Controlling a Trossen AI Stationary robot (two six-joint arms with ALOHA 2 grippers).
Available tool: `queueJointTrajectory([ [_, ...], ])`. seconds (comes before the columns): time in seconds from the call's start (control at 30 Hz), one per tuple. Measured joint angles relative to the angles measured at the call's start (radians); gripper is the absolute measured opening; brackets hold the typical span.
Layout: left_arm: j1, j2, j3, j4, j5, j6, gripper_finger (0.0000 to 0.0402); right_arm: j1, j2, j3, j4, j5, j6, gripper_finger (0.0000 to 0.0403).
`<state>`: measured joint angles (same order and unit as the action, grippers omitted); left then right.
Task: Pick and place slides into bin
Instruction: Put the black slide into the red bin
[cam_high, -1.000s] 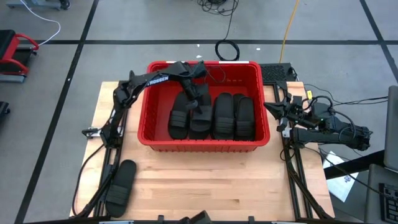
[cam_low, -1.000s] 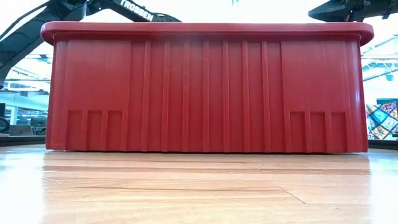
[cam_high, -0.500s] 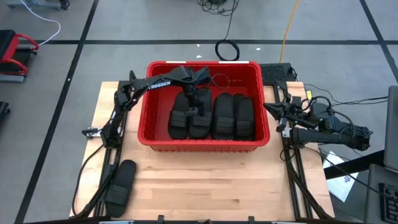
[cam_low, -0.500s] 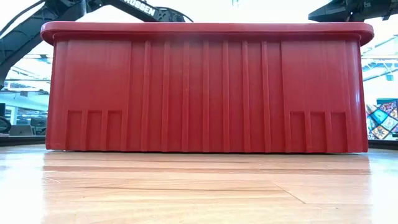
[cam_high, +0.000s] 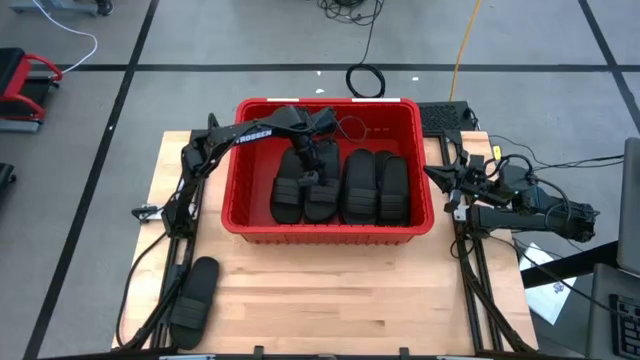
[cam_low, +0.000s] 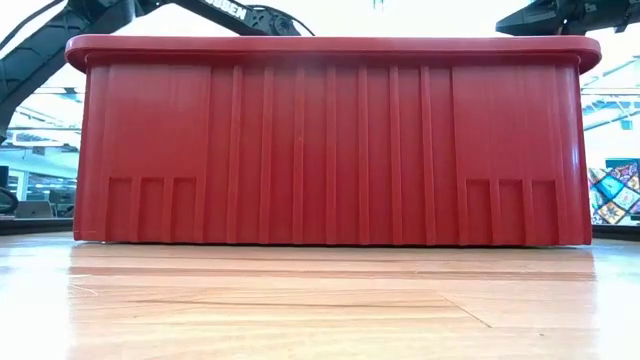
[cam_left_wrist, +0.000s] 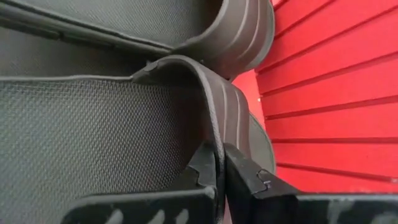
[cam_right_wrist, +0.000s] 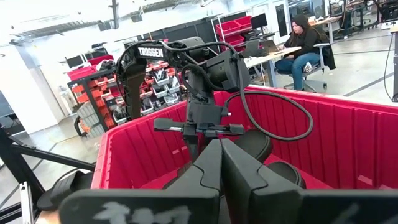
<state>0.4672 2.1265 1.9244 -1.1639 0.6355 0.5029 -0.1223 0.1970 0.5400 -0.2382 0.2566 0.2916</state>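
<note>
The red bin (cam_high: 330, 233) stands mid-table and fills the low view (cam_low: 330, 140). Several black slides (cam_high: 358, 186) lie side by side on its floor. One more slide (cam_high: 195, 293) lies sole-down on the table near the front left. My left gripper (cam_high: 312, 170) reaches down into the bin over the second slide from the left. It is shut (cam_left_wrist: 219, 163), with its fingertips right at the edge of that slide's ribbed strap (cam_left_wrist: 214, 106). My right gripper (cam_high: 441, 178) waits shut (cam_right_wrist: 221, 155) beside the bin's right wall. My left gripper comes from above, pointing down into the bin. Its shut fingertips (cam_left_wrist: 208, 163) stand at the rim of the strap (cam_left_wrist: 217, 140) of a slide that lies on the bin's floor. Whether they touch or pinch that rim, I cannot tell.
The bin's tall walls (cam_left_wrist: 329, 93) close in around my left gripper. Bare wooden table (cam_high: 330, 300) lies in front of the bin. Cables and a coiled cord (cam_high: 365, 78) lie on the floor beyond the table. A person sits at a desk (cam_right_wrist: 305, 40) far behind.
My left gripper has shut its fingers, which were wide open a second ago. It has also shifted slightly toward the bin's near side, above the second slide. That slide has settled flat among the others.
</note>
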Motion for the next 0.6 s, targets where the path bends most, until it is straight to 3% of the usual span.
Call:
queueJointTrajectory([
  [0.6, -0.037, -0.001, 0.033, -0.043, 0.078, -0.072, 0.0003, 0.0, 0.0, 0.0, -0.037, -0.046, 0.002, 0.0],
])
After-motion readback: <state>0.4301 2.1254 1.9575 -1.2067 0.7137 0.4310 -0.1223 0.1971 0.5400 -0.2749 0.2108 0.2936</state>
